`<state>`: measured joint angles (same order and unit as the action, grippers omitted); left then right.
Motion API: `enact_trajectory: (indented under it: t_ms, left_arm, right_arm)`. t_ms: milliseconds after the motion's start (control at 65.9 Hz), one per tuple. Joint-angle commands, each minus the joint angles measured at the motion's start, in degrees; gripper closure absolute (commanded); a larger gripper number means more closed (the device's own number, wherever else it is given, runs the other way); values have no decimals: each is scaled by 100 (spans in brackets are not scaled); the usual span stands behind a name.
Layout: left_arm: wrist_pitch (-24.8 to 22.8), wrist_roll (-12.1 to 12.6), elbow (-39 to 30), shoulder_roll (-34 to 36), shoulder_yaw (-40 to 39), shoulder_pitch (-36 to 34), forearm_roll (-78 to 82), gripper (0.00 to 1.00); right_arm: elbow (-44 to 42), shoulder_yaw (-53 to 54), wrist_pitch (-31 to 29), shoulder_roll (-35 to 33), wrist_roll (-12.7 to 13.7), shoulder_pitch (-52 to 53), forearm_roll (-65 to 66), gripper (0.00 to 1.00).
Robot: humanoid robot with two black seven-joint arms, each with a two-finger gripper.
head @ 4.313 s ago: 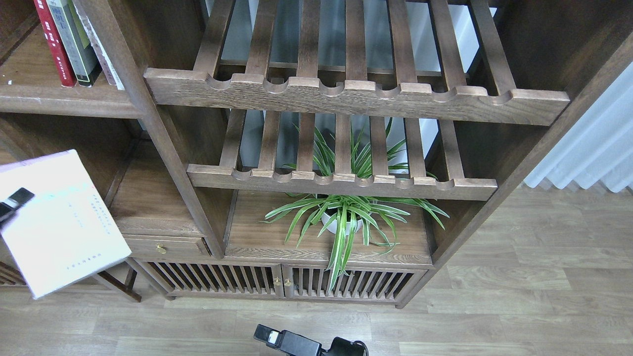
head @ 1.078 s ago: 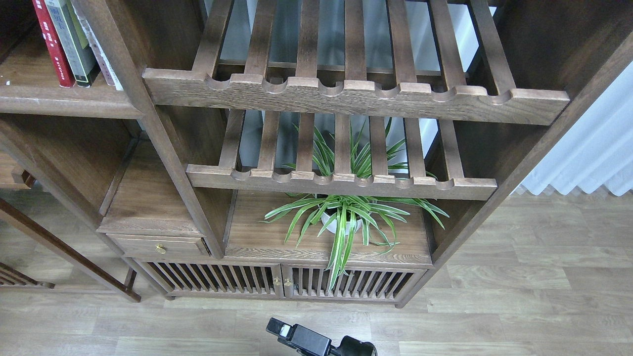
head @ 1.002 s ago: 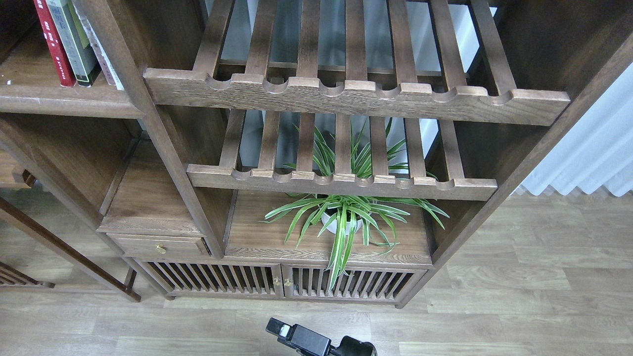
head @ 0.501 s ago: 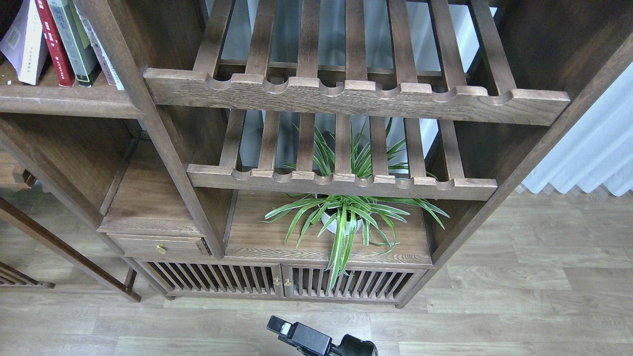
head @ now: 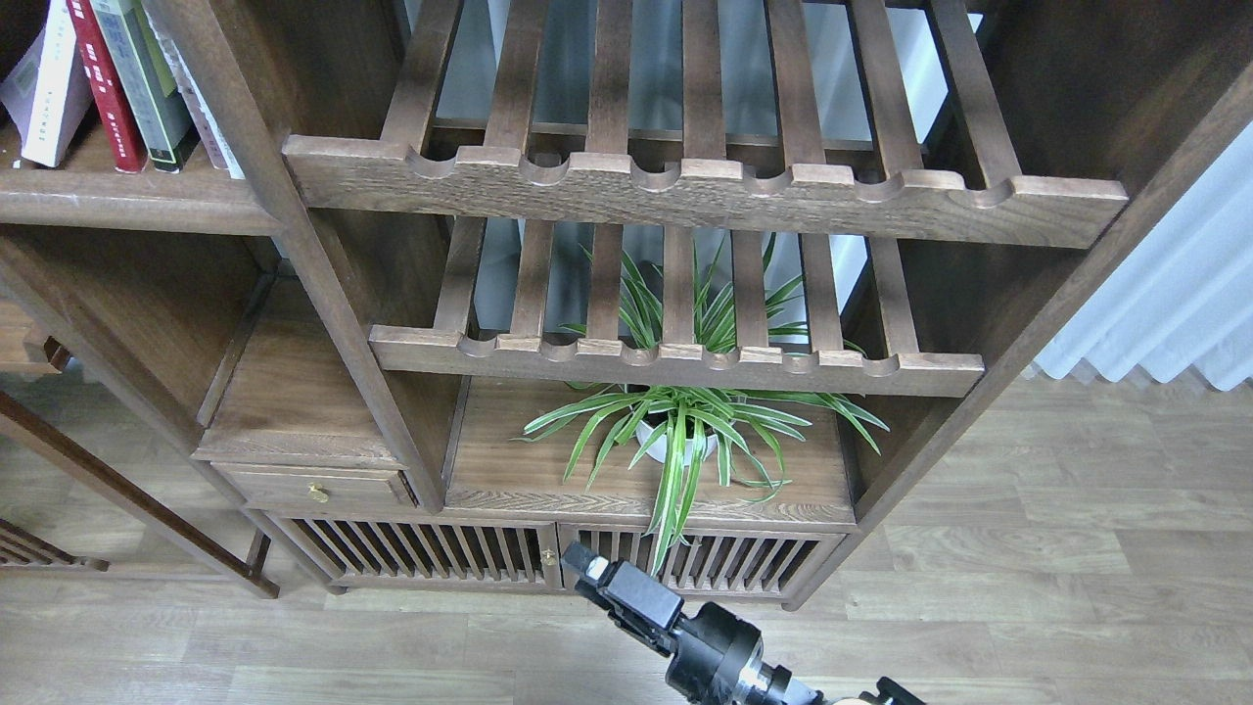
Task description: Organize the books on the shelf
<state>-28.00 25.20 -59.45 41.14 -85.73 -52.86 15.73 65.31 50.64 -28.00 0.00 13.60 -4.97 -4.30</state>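
Observation:
The books stand at the top left on the shelf (head: 127,201), a flat dark-brown board with a rounded front edge. The pale lavender-white book (head: 44,98) leans at the left against the red book (head: 98,83). The green-and-grey book (head: 145,83) stands right of the red one, with a thin pale book (head: 201,108) beside it. My right gripper (head: 585,566) rises from the bottom centre in front of the low cabinet, dark and seen lengthwise, so its fingers cannot be told apart. It is far from the books. My left gripper is out of view.
Two slatted wooden racks (head: 705,191) with scalloped front rails fill the middle. A potted spider plant (head: 675,431) sits under them on the cabinet top. A small drawer (head: 313,487) and slatted cabinet doors (head: 440,558) are low down. A white curtain (head: 1175,294) hangs at right.
The lavender-white book, once held low at left, left the view and now stands on the shelf beside the red book. My right arm has risen toward the cabinet doors.

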Motion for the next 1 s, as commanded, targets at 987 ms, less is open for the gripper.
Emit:
enact_trajectory:
  t_ms: [987]
  left_arm:
    - [0,-24,-2211,-247,-1095,3888,-1222,55]
  right_arm:
    - [280,367,0,0,-7,224,0,0]
